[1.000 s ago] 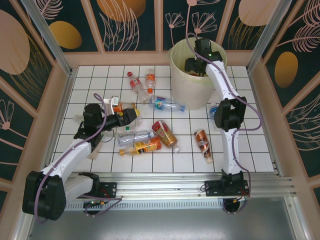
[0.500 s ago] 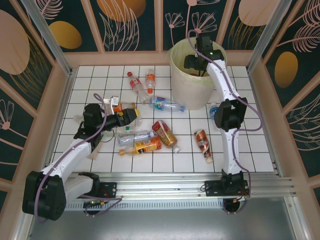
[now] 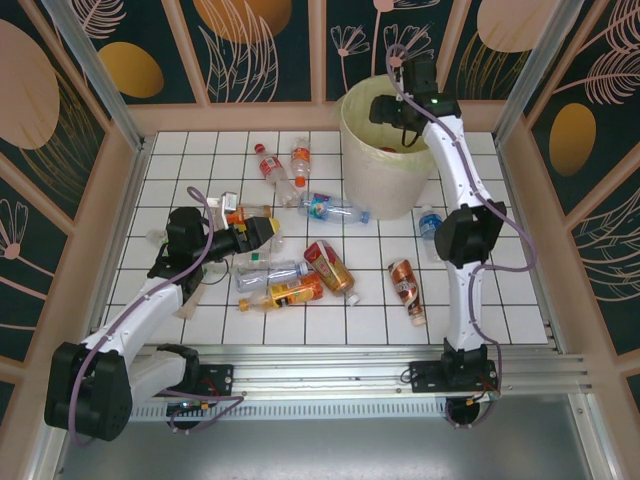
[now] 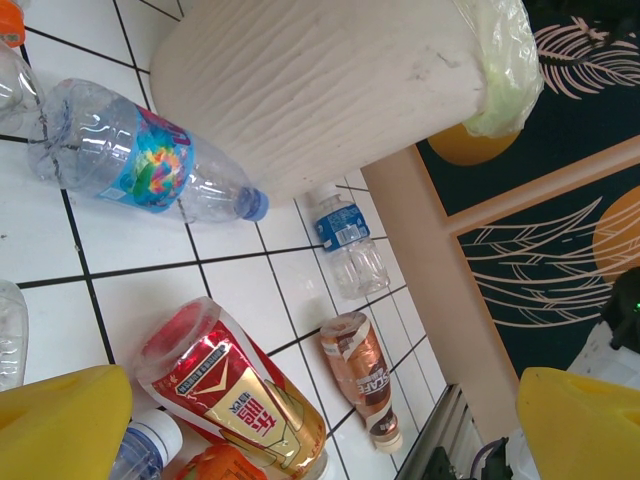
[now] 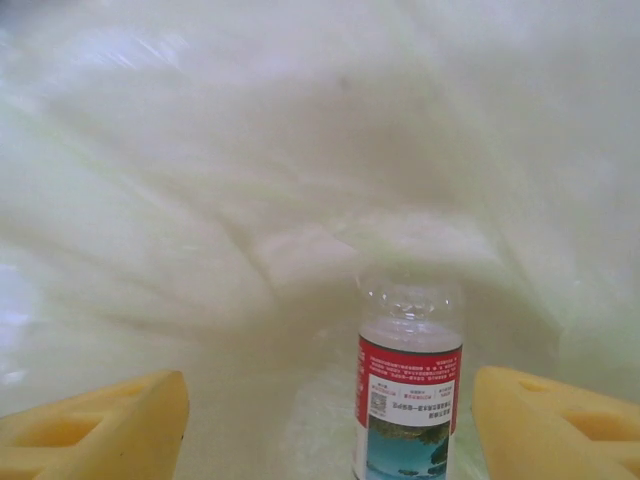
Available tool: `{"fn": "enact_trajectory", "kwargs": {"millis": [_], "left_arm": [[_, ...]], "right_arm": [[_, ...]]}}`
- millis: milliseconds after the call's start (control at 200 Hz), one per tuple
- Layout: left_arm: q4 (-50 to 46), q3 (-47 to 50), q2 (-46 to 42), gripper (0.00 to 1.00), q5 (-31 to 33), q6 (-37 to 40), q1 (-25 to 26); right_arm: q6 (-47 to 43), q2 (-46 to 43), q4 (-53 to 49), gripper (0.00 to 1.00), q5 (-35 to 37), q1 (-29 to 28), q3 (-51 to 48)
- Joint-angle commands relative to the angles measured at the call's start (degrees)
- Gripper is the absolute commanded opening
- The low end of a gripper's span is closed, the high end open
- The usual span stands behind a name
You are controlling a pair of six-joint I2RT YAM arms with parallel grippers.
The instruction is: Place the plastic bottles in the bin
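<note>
**Top external view.** The bin (image 3: 372, 180) stands at the far right of the tiled table (image 3: 180, 150). The right gripper (image 3: 392, 110) hangs over the bin's mouth. The left gripper (image 3: 262, 231) is held well above the left-centre tiles with its yellow fingers spread and nothing between them. Plastic bottles lie scattered on the table. A red-cap bottle (image 3: 270, 168) and an orange-label bottle (image 3: 300, 158) lie at the far side. A blue-label bottle (image 3: 330, 208) lies just beside the bin wall. A red-label bottle (image 3: 330, 268) lies at centre. A brown-label bottle (image 3: 405, 285) and a small blue bottle (image 3: 430, 222) lie to the right.

**Left wrist view.** The left gripper (image 4: 320, 400) is wide open, with one yellow finger at each lower corner, and it grips nothing. Ahead of it lie the red-label bottle (image 4: 235, 390), the brown-label bottle (image 4: 365, 375), the small blue bottle (image 4: 345, 240) and the blue-label bottle (image 4: 150, 155). The cap of the blue-label bottle is close to the bin (image 4: 330, 90).

**Right wrist view.** The right gripper (image 5: 330, 400) looks down into the pale liner (image 5: 300, 150). Its fingers stand apart. A clear bottle (image 5: 410, 400) with a red-banded label lies inside the bin. It appears between the fingers with a gap on either side and is not gripped.
</note>
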State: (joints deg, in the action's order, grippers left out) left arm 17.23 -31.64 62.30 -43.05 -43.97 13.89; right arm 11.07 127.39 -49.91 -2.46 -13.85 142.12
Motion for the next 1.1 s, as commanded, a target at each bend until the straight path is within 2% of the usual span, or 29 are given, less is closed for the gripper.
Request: {"fn": "enact_trajectory", "kwargs": {"millis": [0,305,545,806,1091], "left_arm": [[-0.45,-1.25,-0.96,0.99,0.13,0.85,0.26],[-0.82,-1.41,-1.46,0.99,0.58,1.03,0.23],[-3.21,-2.24,-2.40,0.99,3.32,1.97,0.26],[-7.90,-4.41,-4.25,0.99,8.19,2.78,0.25],[-25.04,-10.18,-6.47,0.99,19.60,6.15,0.25]], "right_arm": [[0.88,-5.57,1.98,0.76,-1.78,0.26,1.48],[0.88,-13.87,5.44,0.77,-4.36,-0.31,-2.63],[-0.68,-21.89,8.56,0.77,-7.14,-3.00,-10.77],[-2.42,-32.69,13.59,0.77,-7.18,-11.20,-25.71],[-1.49,-44.00,19.45,0.80,-6.75,-21.82,-45.66]]}}
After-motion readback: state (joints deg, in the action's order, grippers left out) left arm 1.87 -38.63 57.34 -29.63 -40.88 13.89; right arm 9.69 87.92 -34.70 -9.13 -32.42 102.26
